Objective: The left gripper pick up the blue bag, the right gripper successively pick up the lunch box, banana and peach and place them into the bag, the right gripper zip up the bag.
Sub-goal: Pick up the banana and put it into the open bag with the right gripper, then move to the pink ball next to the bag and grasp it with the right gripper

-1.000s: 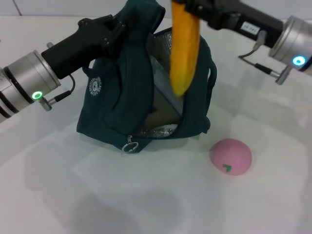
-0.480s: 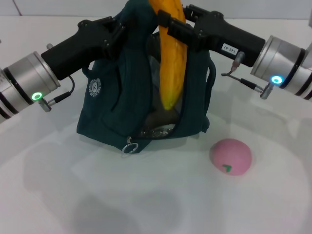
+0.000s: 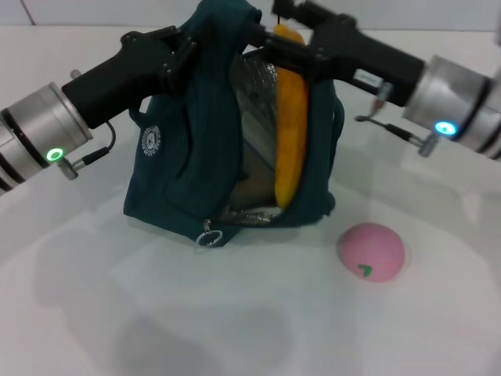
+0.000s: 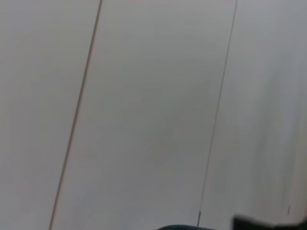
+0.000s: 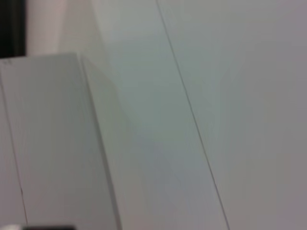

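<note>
The peach (image 3: 370, 251) sits on the white bench (image 3: 235, 313), near the blue bag (image 3: 203, 180). The banana (image 3: 290, 125) is inside the open bag, just released by the right pincer (image 3: 283, 43). The left pincer (image 3: 196, 47) grips the bag's top.

The left arm is stretched in from the left, and its black left gripper (image 3: 190, 48) is clamped on the upper edge of the dark teal-blue fabric bag (image 3: 196, 168). From the right, the black right gripper (image 3: 288, 41) is opening at the top end of the long yellow-orange banana (image 3: 289, 125), which is let go upright inside the bag's mouth.
</note>
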